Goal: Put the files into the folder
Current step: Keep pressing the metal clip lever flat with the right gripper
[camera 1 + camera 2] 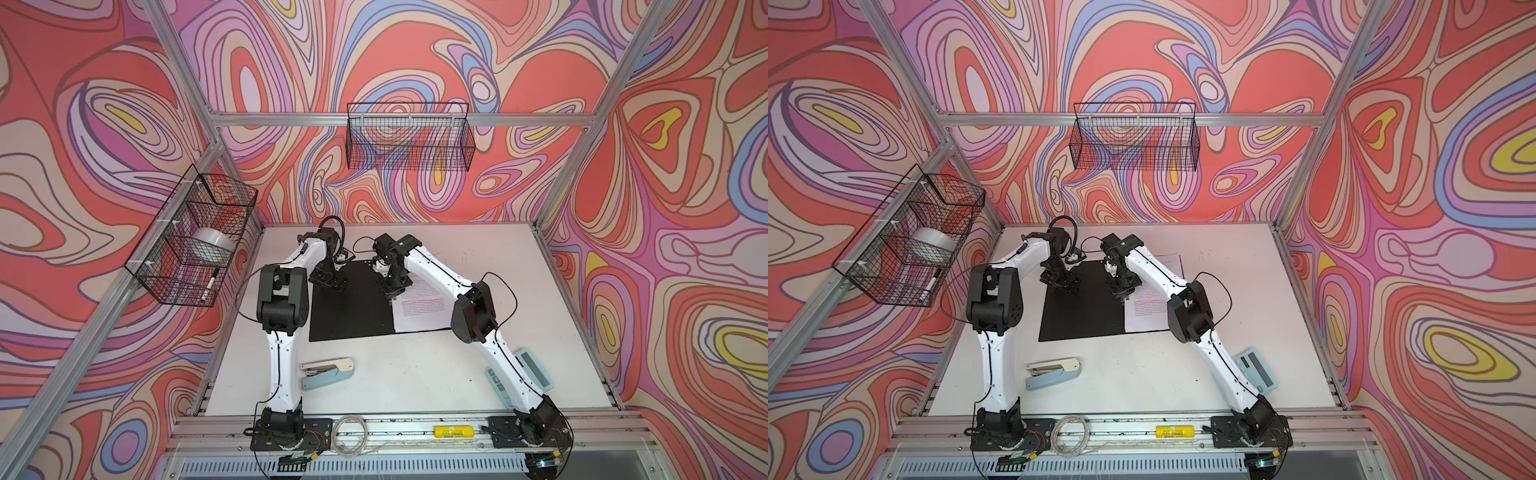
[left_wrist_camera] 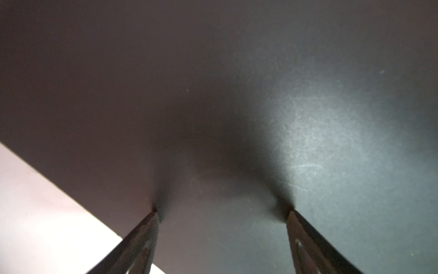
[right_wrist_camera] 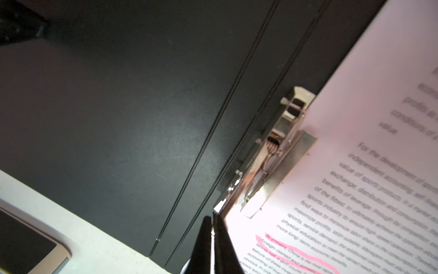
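The folder (image 1: 349, 307) (image 1: 1079, 316) lies open and flat on the desk (image 1: 415, 374), midway between the side edges and nearer the back edge than the front, black inside up. The files (image 1: 419, 307) (image 1: 1148, 311) lie on its right half, several pink-marked lines showing. In the right wrist view the metal clip (image 3: 272, 170) beside the spine presses down on the files (image 3: 355, 166). The left gripper (image 1: 330, 284) (image 1: 1061, 282) (image 2: 222, 211) stands wide, both fingers (image 2: 142, 237) touching the bare black left half of the folder (image 2: 213, 95) near its back edge, with nothing between them. The right gripper (image 1: 392, 293) (image 1: 1123, 296) (image 3: 213, 215) is closed tight, its tips at the files' spine-side edge just beside the clip's end; whether they pinch anything I cannot tell. A stapler (image 1: 327, 373) lies near the front edge, and a calculator (image 1: 528, 374) sits by the front right corner, partly under the right arm.
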Motion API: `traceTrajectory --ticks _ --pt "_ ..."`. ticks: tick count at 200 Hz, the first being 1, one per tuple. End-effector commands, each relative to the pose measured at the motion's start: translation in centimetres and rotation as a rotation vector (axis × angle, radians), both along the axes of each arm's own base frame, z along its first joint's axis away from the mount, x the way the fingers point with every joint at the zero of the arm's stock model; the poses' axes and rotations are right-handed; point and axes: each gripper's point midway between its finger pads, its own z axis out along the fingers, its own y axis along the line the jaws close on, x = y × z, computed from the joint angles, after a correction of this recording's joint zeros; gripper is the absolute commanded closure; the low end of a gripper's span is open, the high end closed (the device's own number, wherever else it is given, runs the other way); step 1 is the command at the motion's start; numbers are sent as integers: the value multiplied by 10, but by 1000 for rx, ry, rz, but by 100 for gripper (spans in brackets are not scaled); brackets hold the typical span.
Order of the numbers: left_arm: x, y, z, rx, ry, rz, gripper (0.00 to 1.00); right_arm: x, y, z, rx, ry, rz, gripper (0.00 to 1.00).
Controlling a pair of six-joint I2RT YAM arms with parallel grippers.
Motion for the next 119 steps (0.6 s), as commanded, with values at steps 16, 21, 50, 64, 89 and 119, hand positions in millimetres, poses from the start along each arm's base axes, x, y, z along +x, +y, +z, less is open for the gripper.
traceTrajectory --ticks 16,21,50,64,89,119 --pt "-22 18 -54 71 131 16 16 -20 -31 -54 -174 114 9 94" --pt "-23 18 -54 71 133 17 16 -20 -31 -55 -175 116 10 94" --pt "-24 18 -55 70 133 19 16 -20 -31 -59 -181 119 11 94" --pt "-24 18 -55 69 134 18 16 -21 -32 -61 -183 124 12 94" --pt "-23 19 -55 71 133 17 16 -21 -33 -64 -190 126 11 94" --pt "-24 20 -56 71 136 19 16 -21 -33 -67 -193 129 13 94"
